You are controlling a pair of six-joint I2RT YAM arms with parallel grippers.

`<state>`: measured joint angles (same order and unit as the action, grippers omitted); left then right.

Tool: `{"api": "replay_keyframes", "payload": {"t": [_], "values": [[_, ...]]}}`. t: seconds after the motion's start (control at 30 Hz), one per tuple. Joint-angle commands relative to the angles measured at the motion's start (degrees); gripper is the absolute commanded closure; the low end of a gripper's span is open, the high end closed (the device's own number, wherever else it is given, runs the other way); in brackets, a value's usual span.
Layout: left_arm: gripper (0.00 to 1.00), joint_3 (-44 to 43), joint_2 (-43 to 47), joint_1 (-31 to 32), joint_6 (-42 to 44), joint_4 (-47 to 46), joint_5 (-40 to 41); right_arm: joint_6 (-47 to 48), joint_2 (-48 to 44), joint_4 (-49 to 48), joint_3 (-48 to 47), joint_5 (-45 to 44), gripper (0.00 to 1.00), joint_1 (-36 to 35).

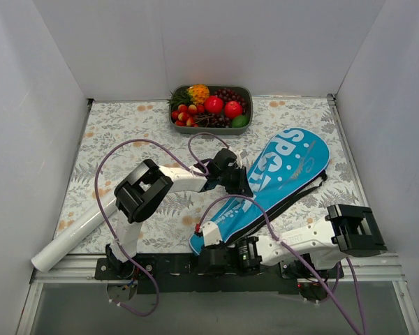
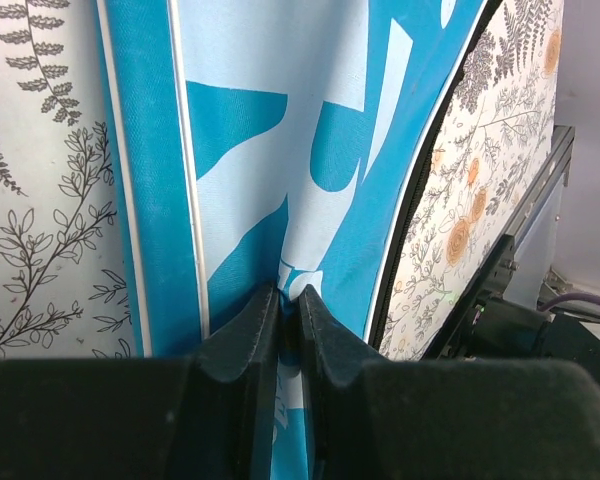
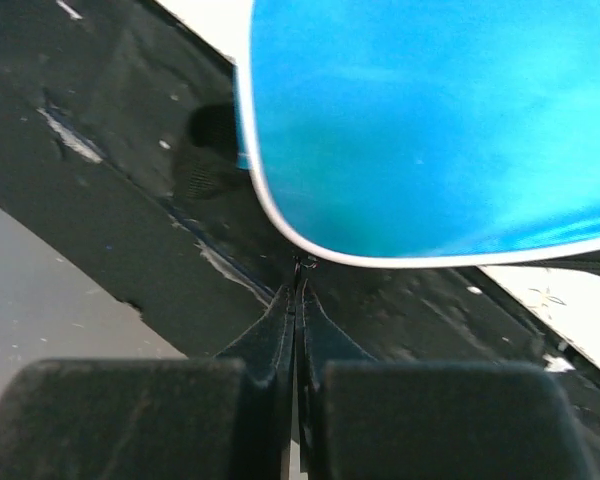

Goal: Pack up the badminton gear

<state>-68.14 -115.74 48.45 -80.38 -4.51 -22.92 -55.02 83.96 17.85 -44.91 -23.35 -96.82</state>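
The long blue bag (image 1: 286,178) lettered "SPORT" lies diagonally on the floral table, wide end at the far right and narrow end at the near edge. My left gripper (image 1: 243,183) is shut on a pinched fold of its fabric (image 2: 289,292) near the middle of the bag (image 2: 260,130). My right gripper (image 1: 204,244) is at the narrow end, shut (image 3: 300,290) on a small zipper pull (image 3: 302,263) just below the bag's white-piped edge (image 3: 430,130). The white shuttlecock tube (image 1: 77,234) lies at the near left. No racket is in view.
A grey tray (image 1: 246,91) of colourful fruit stands at the back middle. White walls enclose the table on three sides. The black base rail (image 1: 160,265) runs along the near edge under the bag's narrow end.
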Motion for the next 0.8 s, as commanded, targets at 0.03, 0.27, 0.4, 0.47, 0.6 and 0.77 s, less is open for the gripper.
{"api": "replay_keyframes", "payload": {"t": [0.03, 0.27, 0.4, 0.47, 0.6, 0.77], "values": [[1.0, -0.9, -0.9, -0.2, 0.1, 0.4, 4.1, -2.8, 3.0, -1.5, -6.6, -2.9, 0.99, -2.6], [1.0, 3.8, 0.8, -0.2, -3.4, -4.4, 5.6, -6.0, 6.4, -4.2, -10.6, -4.2, 0.99, -2.7], [1.0, 5.1, 1.1, -0.1, -5.5, -6.9, 6.3, -7.2, 7.5, -5.7, -13.0, -4.6, 0.99, -3.1], [1.0, 5.1, 1.1, 0.0, -5.8, -7.6, 6.6, -7.0, 7.6, -7.5, -13.9, -4.4, 0.99, -3.1], [1.0, 4.1, 0.8, 0.1, -5.4, -7.4, 6.2, -5.8, 8.4, -7.2, -15.9, -4.2, 0.99, -3.1], [1.0, 3.7, 0.5, 0.2, -4.7, -7.4, 5.2, -7.4, 5.1, -6.3, -13.2, -4.6, 0.55, -3.1]]}}
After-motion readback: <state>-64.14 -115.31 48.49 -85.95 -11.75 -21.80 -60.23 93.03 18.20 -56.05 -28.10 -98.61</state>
